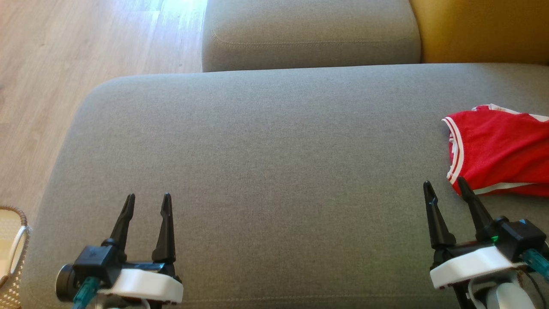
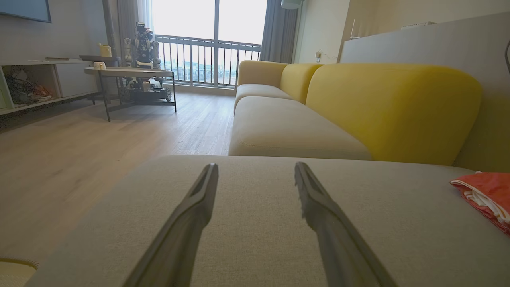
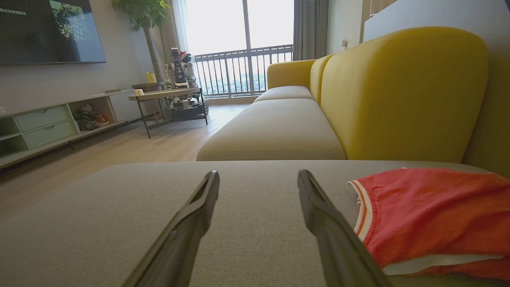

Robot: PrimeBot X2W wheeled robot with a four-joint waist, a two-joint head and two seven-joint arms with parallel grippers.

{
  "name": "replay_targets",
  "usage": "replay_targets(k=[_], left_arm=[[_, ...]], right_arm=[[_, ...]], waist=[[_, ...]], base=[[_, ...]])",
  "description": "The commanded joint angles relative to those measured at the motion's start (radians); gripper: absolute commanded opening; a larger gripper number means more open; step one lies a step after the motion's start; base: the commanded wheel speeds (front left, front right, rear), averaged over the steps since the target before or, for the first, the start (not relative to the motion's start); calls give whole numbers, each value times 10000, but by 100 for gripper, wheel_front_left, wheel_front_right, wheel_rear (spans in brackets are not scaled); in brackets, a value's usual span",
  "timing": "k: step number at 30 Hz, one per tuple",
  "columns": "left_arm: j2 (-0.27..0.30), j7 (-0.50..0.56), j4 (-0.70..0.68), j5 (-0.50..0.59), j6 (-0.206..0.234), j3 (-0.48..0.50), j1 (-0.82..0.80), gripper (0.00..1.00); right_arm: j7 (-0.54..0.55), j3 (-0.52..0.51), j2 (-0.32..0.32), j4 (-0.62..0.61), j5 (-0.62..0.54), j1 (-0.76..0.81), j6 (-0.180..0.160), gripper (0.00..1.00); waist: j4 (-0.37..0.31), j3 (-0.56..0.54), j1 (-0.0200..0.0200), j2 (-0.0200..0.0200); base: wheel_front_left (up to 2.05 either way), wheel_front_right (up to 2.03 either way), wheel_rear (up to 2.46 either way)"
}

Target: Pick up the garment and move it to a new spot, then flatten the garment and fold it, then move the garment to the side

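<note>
**Two open pincers and red clothing on the sofa**

A big grey sofa seat [image 1: 274, 150] lies in front of the robot. The red piece of clothing [image 1: 502, 150] lies on this seat, far over on the robot's right side. It has white stripes along its edges. It is folded over and lies fairly flat. Part of it runs off the right edge of the head view.

The left pincer [image 1: 148, 196] is at the lower left, over the bare grey seat. Its two dark fingers are spread wide apart and there is nothing between them. It is well apart from the red piece of clothing. In the left wrist view the clothing [image 2: 486, 191] is far off to the right.

The right pincer [image 1: 444, 182] is at the lower right. Its fingers are spread wide too, and it holds nothing. One finger tip is right at the near edge of the red piece of clothing. I cannot tell if it touches. In the right wrist view the clothing [image 3: 430, 211] lies just beside that finger.

Behind the seat is the yellow sofa back [image 1: 480, 30]. A wood floor [image 1: 85, 51] is on the left, and a woven basket [image 1: 13, 257] stands by the seat's left corner.
</note>
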Motion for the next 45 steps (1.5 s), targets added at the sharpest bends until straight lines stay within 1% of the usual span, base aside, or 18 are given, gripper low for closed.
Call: replay_targets(k=[1,10,20,31,32,36,45], left_arm=[[-16,-120,-425,59,31,337,-491,100],[-16,-120,-602,-515,56,578,-401,100],[-16,-120,-911,-573,22,748,-319,100],[-16,-120,-1196,-1025,-15,912,-237,100],[-4,0,-821,-1037,-6,577,62,0],[-28,39,-277,-1132,-6,522,243,0],[34,211,-144,-2079,-59,563,97,0]], right_arm=[[-95,251,-45,-390,51,-417,-4,100],[-95,234,-45,-483,-21,-375,-4,100],[-95,287,-45,-531,-20,-322,-4,100],[-95,365,-45,-503,-59,-312,-4,100],[0,92,0,-145,-16,-1,0,0],[48,83,32,425,70,132,0,0],[294,54,27,483,1016,24,0,0]], waist=[[-9,-2,0,0],[-16,-18,0,0],[26,6,0,0],[52,16,0,0],[54,16,0,0],[52,19,0,0],[-3,46,0,0]], base=[[0,0,0],[0,0,0],[0,0,0],[0,0,0],[0,0,0],[0,0,0],[0,0,0]])
